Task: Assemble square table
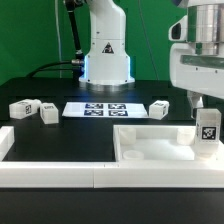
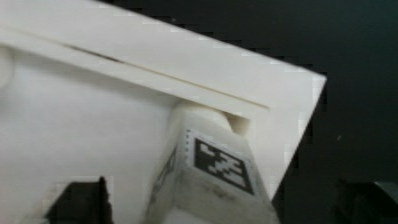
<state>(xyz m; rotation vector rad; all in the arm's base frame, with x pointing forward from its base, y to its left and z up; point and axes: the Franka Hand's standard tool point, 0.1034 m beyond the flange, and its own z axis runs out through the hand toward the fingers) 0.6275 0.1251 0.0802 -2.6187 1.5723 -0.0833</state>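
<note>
1. At the exterior view's left, one loose leg (image 1: 22, 107) and a second leg (image 1: 48, 114) are lying on the black table (image 1: 60, 135).
2. Centre: the marker board (image 1: 95, 108) is lying flat, with a third leg (image 1: 160, 108) resting near it.
3. Right: the square tabletop (image 1: 145, 150) is sitting against the border rails (image 1: 60, 172), with a fourth leg (image 1: 207, 132) standing upright in its corner.
4. Above that leg the gripper (image 1: 205, 106) is hovering, its fingers (image 2: 80, 200) standing apart and clasping nothing.
5. Judged step: this leg is being seated. The next move is calling for gripping this leg again.
</note>
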